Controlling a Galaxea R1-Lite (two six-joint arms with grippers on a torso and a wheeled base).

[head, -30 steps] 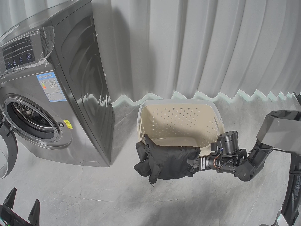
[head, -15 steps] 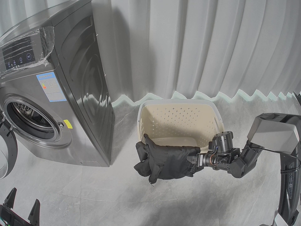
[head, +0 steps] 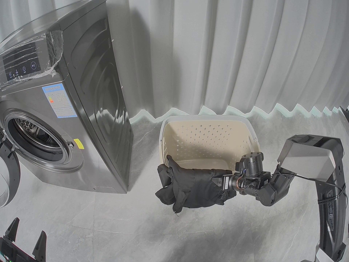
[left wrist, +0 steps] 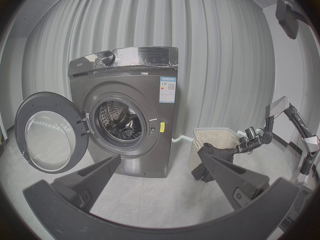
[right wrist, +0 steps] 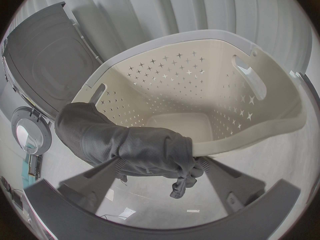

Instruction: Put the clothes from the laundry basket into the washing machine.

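A black garment [head: 192, 188] hangs over the front rim of the cream laundry basket [head: 207, 120], part of it dangling outside. My right gripper [head: 219, 183] is at the garment's right end, open, its fingers spread on either side of the cloth [right wrist: 133, 147] without pinching it. The basket's inside [right wrist: 200, 84] holds nothing else. The grey washing machine [head: 72, 91] stands to the left with its round door [left wrist: 46, 130] swung open and a dark item [left wrist: 125, 133] lying in the drum. My left gripper [head: 28, 228] is open low at the near left, holding nothing.
White curtains [head: 236, 44] hang behind the basket and machine. Bare grey floor [head: 120, 215] lies between the machine front and the basket. The open door [head: 7, 171] juts out at the far left.
My right arm has slid left, pushing its gripper further into the garment's right end. The garment, basket and left gripper have stayed put.
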